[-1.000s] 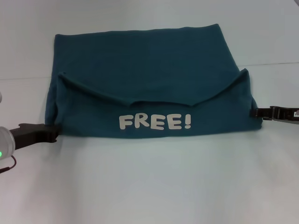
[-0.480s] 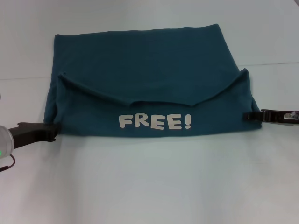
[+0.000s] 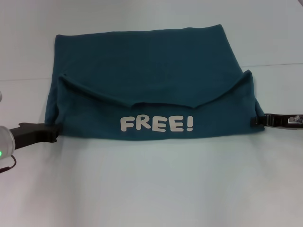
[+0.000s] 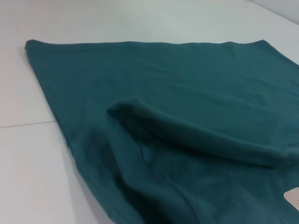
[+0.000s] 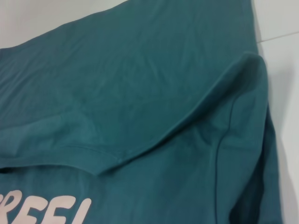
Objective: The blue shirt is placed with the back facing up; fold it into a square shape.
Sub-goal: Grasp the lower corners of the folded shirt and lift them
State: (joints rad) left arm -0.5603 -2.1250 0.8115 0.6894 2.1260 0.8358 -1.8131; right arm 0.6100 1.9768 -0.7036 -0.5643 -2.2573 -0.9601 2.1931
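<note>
The blue shirt (image 3: pixel 142 80) lies on the white table, its near part folded up over the back so that the white "FREE!" lettering (image 3: pixel 156 124) faces up. The folded flap's upper edge sags in the middle and rises at both sides. My left gripper (image 3: pixel 54 131) sits low at the shirt's near left corner, touching the fabric. My right gripper (image 3: pixel 255 121) is at the near right edge of the fold. The left wrist view shows the shirt (image 4: pixel 187 79) with a raised fold. The right wrist view shows the shirt (image 5: pixel 140 79) and part of the lettering (image 5: pixel 46 212).
The white table (image 3: pixel 151 189) runs bare in front of the shirt and beside it. A thin seam line (image 3: pixel 279 64) crosses the table behind the right arm.
The right gripper has shifted slightly inward and lower along the shirt's right edge. The left gripper and the shirt have barely moved.
</note>
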